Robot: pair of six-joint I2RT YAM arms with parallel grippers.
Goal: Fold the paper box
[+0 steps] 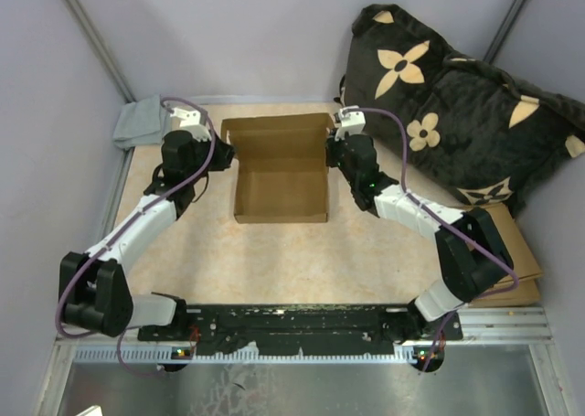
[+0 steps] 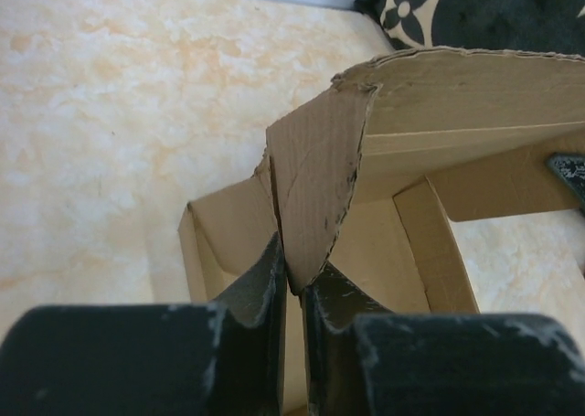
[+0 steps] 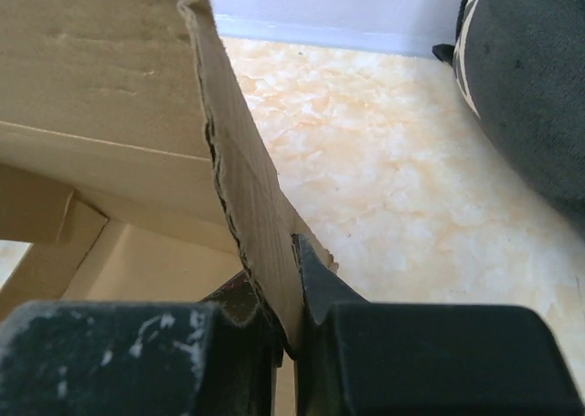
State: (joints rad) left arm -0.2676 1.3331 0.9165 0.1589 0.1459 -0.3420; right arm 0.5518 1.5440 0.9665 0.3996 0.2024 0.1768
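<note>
The paper box (image 1: pixel 281 180) is plain brown cardboard, standing open-topped in the middle of the table with its lid raised at the far side. My left gripper (image 1: pixel 222 147) is at the box's far left corner. In the left wrist view it (image 2: pixel 294 279) is shut on a rounded side flap (image 2: pixel 315 178). My right gripper (image 1: pixel 336 147) is at the far right corner. In the right wrist view it (image 3: pixel 291 297) is shut on the right side flap (image 3: pixel 247 206) of the box.
A grey cloth (image 1: pixel 139 123) lies at the far left corner. A black pillow with beige flowers (image 1: pixel 457 105) fills the far right. A stack of flat brown cardboard pieces (image 1: pixel 516 256) lies at the right, by the right arm.
</note>
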